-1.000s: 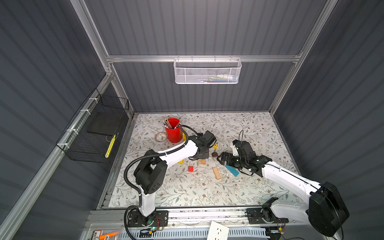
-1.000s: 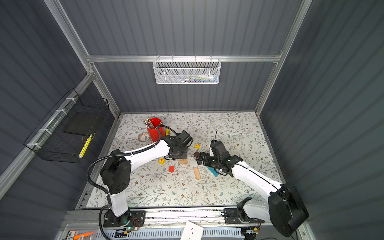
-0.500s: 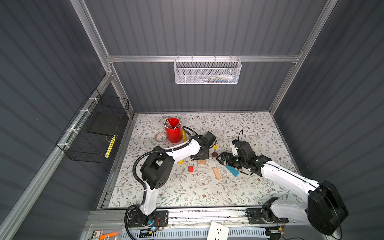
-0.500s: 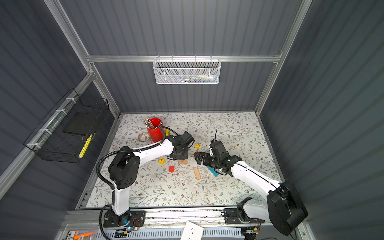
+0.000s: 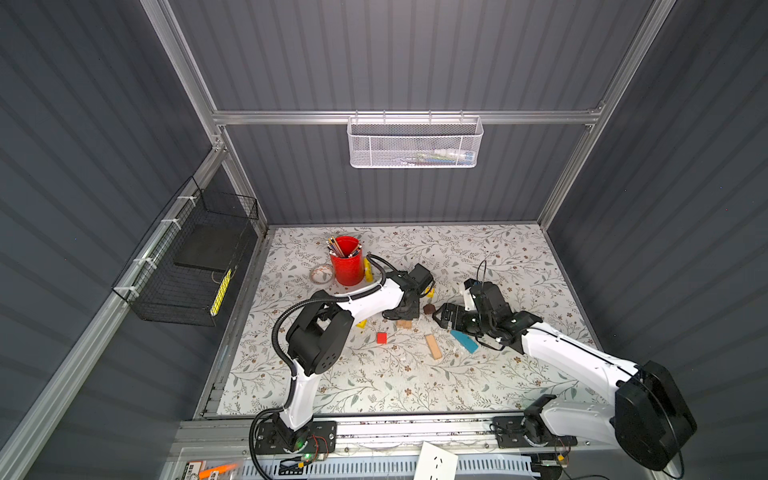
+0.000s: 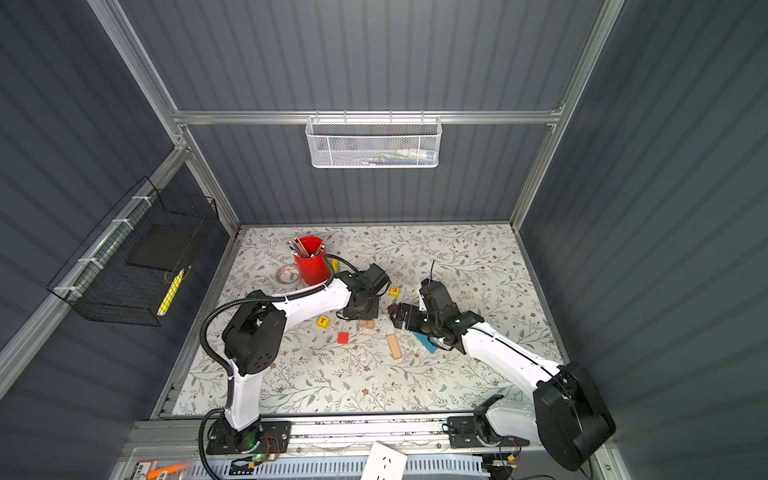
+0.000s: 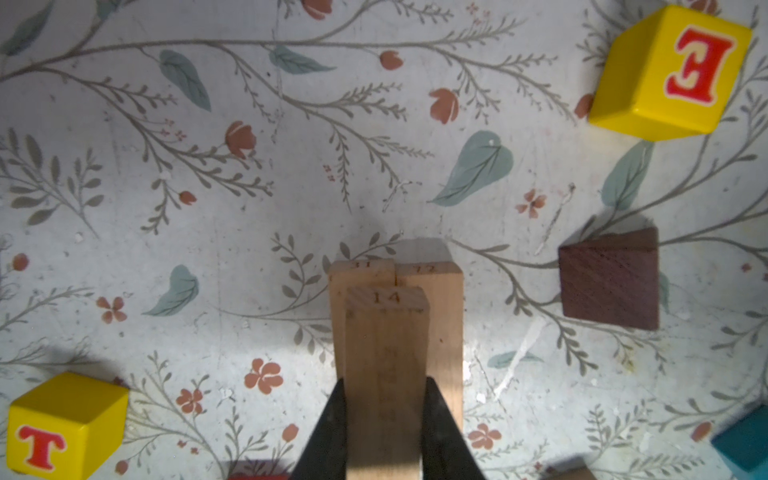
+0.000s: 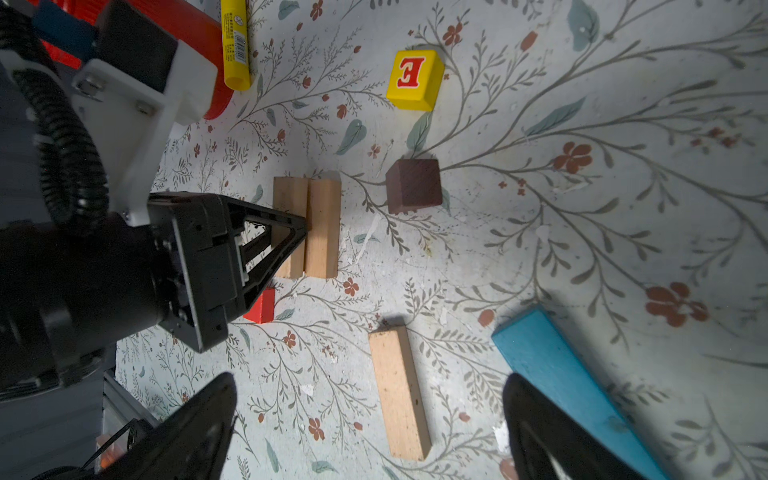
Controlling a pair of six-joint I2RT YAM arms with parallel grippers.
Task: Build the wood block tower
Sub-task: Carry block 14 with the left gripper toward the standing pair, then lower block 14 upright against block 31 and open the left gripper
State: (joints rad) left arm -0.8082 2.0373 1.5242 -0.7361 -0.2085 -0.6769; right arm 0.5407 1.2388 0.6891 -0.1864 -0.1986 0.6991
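**Clerk:** Top views first.

**Inspector:** In both top views the left claw (image 5: 402, 312) points down onto the plank stack (image 5: 404, 324) at mid floral mat (image 5: 374, 386). The right claw (image 5: 443, 318) sits close by the dark brown peaked piece (image 5: 429, 308), with its jaws spread wide and nothing between them. The loose tan plank (image 5: 433, 346) and blue plank (image 5: 463, 340) lie flat, nearer the front rail. The red cube (image 5: 381, 338) lies to their left. In a top view the T cube (image 6: 323, 321) and E cube (image 6: 395, 291) lie on either side of the left claw. The red pencil cup (image 5: 347, 270) stands at the rear left.

**Clerk:** Left wrist view?

**Inspector:** The left claw (image 7: 384, 382) is drawn nearly closed. Its fingers (image 7: 328, 432) press both sides of the held plank (image 7: 386, 345), stamped 14. That plank runs lengthwise over the seam of the lower planks (image 7: 444, 316), which lie side by side and touch. Whether it rests on them or hangs just clear, I cannot tell. The peaked piece (image 7: 609, 282) and both lettered cubes lie apart from the stack.

**Clerk:** Right wrist view?

**Inspector:** The right claw (image 8: 370, 378) is fully spread and grips nothing. The loose tan plank (image 8: 397, 390) lies on the mat below the gap. The blue plank (image 8: 552, 365) passes under one of the fingers (image 8: 552, 436). The left claw is set on the stack (image 8: 322, 228) and partly hides the red cube (image 8: 262, 307). A yellow stick (image 8: 235, 41) lies beside the pencil cup.
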